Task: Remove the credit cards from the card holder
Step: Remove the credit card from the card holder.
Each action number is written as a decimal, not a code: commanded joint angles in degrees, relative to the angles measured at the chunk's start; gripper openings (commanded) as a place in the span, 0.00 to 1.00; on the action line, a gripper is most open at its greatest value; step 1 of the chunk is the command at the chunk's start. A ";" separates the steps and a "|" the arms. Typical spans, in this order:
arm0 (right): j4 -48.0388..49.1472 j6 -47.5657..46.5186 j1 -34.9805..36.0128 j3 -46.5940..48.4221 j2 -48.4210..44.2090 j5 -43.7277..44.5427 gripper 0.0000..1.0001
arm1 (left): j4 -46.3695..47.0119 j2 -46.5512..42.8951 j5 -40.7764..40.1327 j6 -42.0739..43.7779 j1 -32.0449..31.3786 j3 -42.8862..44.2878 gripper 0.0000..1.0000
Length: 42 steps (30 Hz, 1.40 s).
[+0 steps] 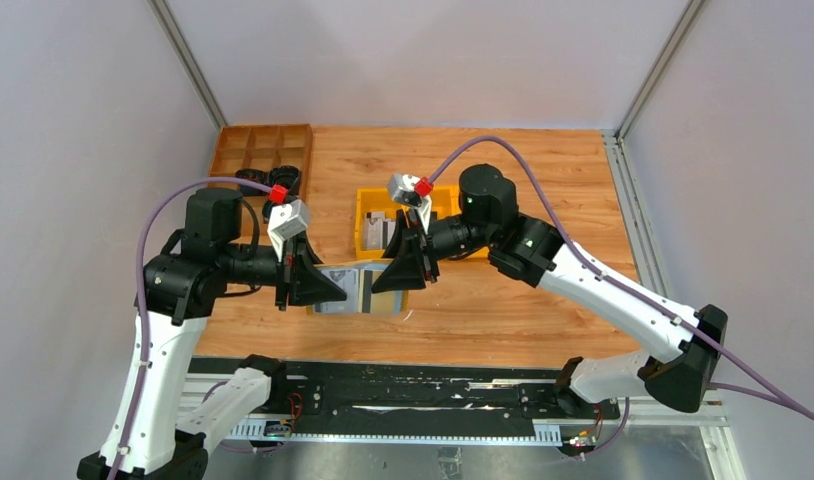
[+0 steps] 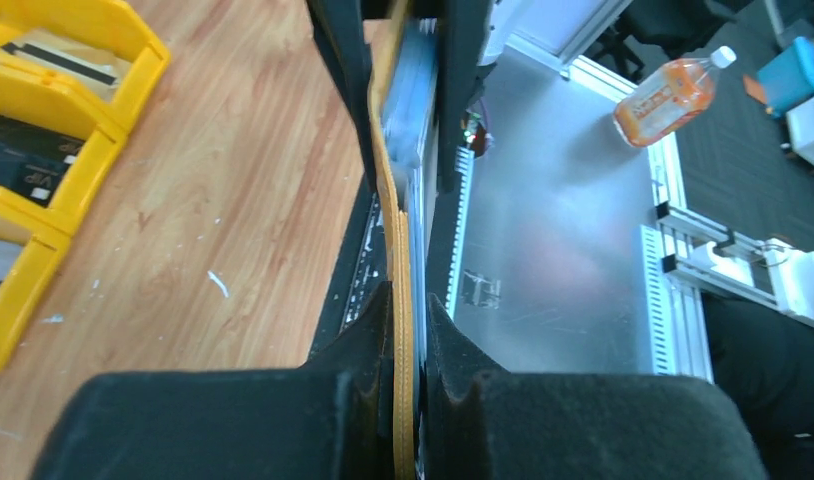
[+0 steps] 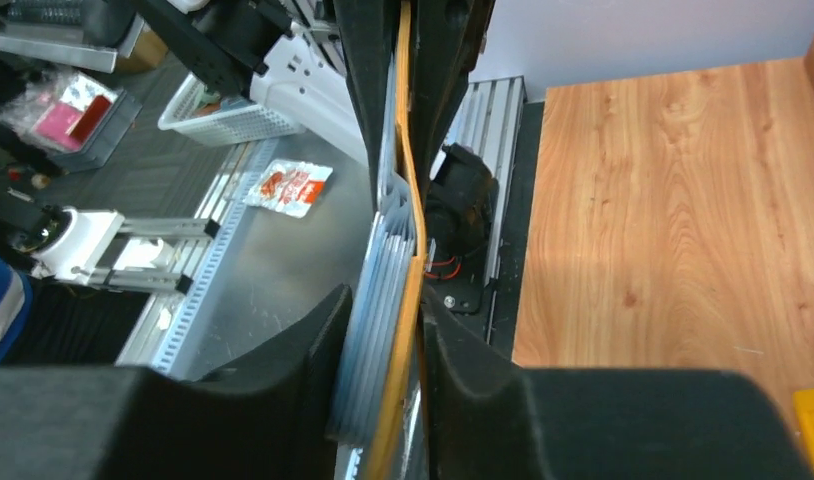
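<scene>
The mustard-yellow card holder hangs open between my two grippers, above the table. Its silvery-grey pleated inside faces up, and a dark-striped card shows in it. My left gripper is shut on the holder's left end; in the left wrist view the yellow edge runs between my fingertips. My right gripper is closing on its right end; in the right wrist view the grey pleats and yellow cover sit in the gripper. Other cards lie in a yellow bin.
The bright yellow plastic bin stands just behind the grippers; the left wrist view shows its compartments with a black card and a striped one. A wooden divided tray sits at the back left. A black rail runs along the front edge.
</scene>
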 commanded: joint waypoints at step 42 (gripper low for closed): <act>4.65 11.42 -3.27 -1.49 -0.55 -4.30 0.50 | 0.61 -1.74 -0.12 1.23 0.05 -0.17 0.00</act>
